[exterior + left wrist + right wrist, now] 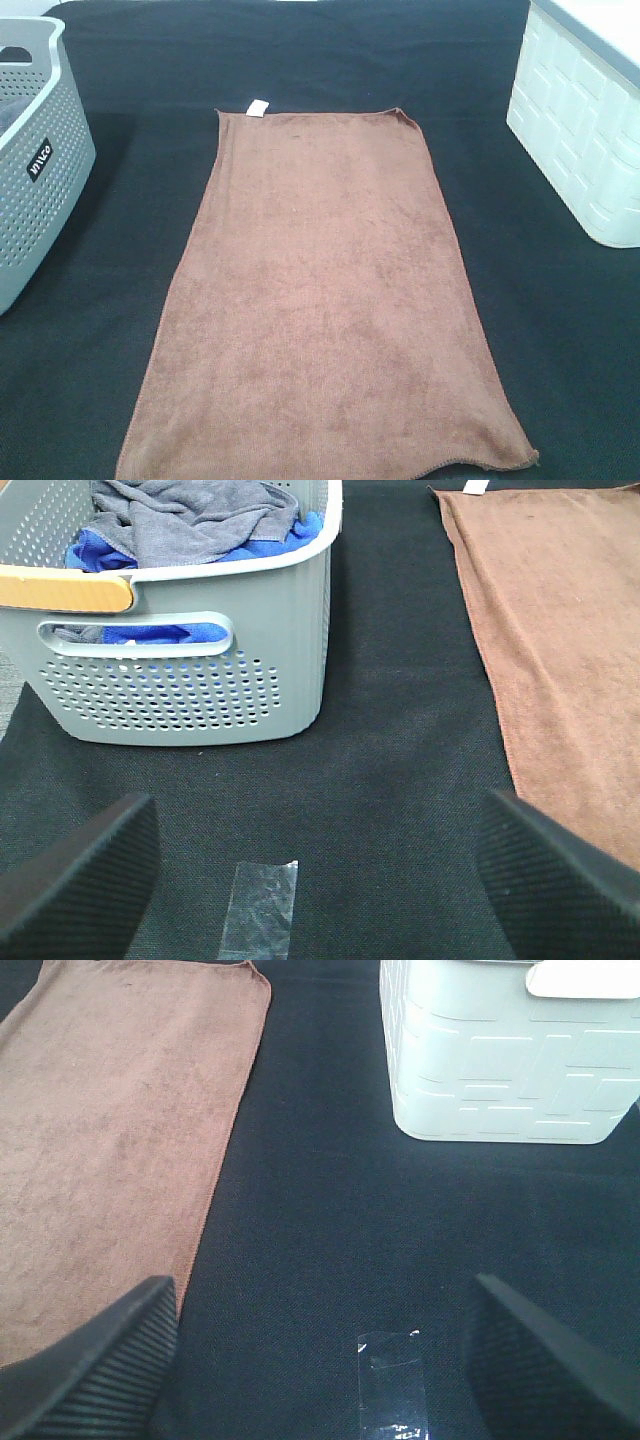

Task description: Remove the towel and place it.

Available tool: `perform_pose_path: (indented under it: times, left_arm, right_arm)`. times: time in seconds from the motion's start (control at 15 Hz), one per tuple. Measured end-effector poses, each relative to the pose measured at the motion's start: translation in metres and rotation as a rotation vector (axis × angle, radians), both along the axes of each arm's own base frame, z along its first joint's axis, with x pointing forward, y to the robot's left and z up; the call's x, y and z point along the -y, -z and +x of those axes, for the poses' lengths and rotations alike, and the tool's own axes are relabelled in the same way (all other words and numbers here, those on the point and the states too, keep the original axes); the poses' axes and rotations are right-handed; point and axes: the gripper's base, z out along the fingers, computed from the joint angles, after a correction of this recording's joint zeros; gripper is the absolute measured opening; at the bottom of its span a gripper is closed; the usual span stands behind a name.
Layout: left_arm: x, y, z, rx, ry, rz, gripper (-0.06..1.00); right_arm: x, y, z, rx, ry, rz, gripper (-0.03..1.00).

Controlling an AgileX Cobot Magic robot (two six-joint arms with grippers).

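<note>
The reddish-brown towel [325,300] lies flat and spread out on the black table covering, with its small white tag [257,108] at the far left corner. It also shows in the left wrist view [560,640] and in the right wrist view [110,1130]. Neither gripper shows in the exterior high view. My left gripper [320,880] is open and empty above the black cloth, between the grey basket and the towel's left edge. My right gripper [320,1360] is open and empty, beside the towel's right edge.
A grey perforated basket [40,170] stands at the left, holding grey and blue cloths [200,525]. A white basket [585,150] stands at the right, also in the right wrist view [510,1070]. Clear tape strips [260,905] [392,1385] stick to the black covering.
</note>
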Motion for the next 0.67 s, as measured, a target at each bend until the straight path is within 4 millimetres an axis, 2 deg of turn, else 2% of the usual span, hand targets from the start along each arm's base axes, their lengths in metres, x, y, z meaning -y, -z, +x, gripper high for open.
perform_pose_path:
  times: [0.67]
  left_arm:
    - [0.0025,-0.0001,0.0,0.001,0.037,-0.027,0.81]
  right_arm:
    - [0.0001,0.0,0.0,0.0,0.001,-0.001,0.72]
